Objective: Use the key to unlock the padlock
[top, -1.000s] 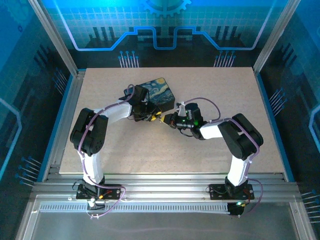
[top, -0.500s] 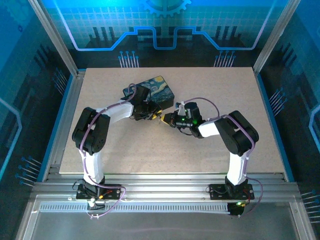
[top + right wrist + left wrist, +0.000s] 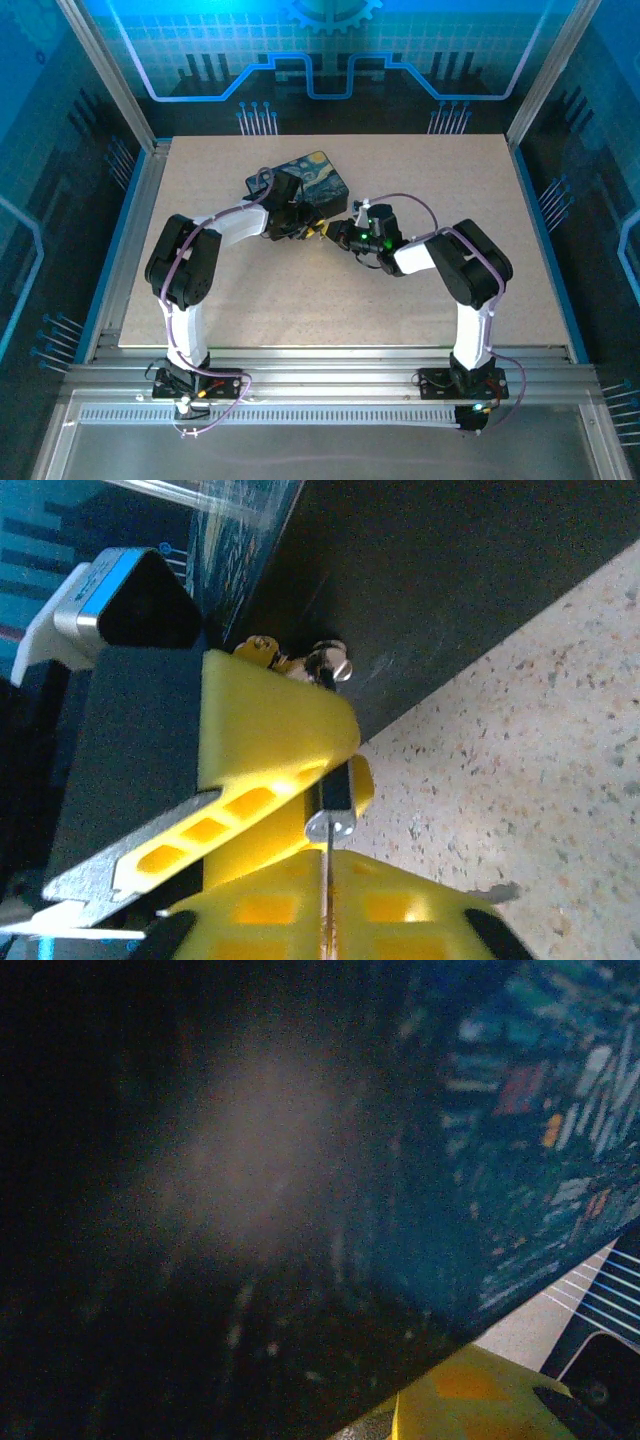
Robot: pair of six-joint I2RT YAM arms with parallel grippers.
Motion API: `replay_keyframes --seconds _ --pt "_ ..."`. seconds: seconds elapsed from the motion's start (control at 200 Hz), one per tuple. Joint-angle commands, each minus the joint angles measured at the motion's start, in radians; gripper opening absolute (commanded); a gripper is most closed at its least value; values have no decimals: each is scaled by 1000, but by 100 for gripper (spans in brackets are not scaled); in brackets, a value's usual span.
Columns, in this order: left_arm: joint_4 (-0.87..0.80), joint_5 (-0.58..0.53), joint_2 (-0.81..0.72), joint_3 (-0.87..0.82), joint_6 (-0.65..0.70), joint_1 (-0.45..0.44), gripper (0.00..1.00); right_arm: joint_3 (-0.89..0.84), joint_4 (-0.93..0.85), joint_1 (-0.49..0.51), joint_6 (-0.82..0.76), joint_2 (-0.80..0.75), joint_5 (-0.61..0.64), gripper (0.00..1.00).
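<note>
Though from above my left pincer (image 3: 308,228) and right pincer (image 3: 328,235) meet beside the dark swirl-painted box (image 3: 312,180), the left wrist sees that box blurred, and the right wrist shows the right pincer clamped on the thin silvery key (image 3: 325,880), touching the tiny dark grey padlock (image 3: 336,786) the left grips.

We're scanning for anything legible and coming up short: no words, numbers or brand marks that we can read. The painted box (image 3: 318,180) carries a blue-and-yellow swirling print, with no lettering we can make out. On the back wall (image 3: 450,40) we get a gear emblem (image 3: 330,10) over glowing circuit-style lines — graphics, not text. Up close from the wrists the surfaces read plain or blurred.
</note>
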Motion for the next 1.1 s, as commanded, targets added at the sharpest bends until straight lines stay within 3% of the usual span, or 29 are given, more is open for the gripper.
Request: replay_keyframes --seconds 0.0,0.31,0.43,0.495,0.93,1.096 --pt "-109 26 55 -47 -37 -31 0 33 116 4 26 27 18 6" --pt "-110 13 62 -32 -52 -31 0 -9 138 7 71 8 47 0" --pt "-107 15 69 -27 -55 -29 0 -29 132 5 62 -3 48 16" --pt "-104 18 70 -25 -58 -30 0 -43 129 1 56 -5 51 20" --pt "-99 23 63 -26 -64 -19 0 -61 165 -1 61 14 34 23" --pt "-101 19 61 -24 -64 -14 0 -72 174 8 60 17 25 28"
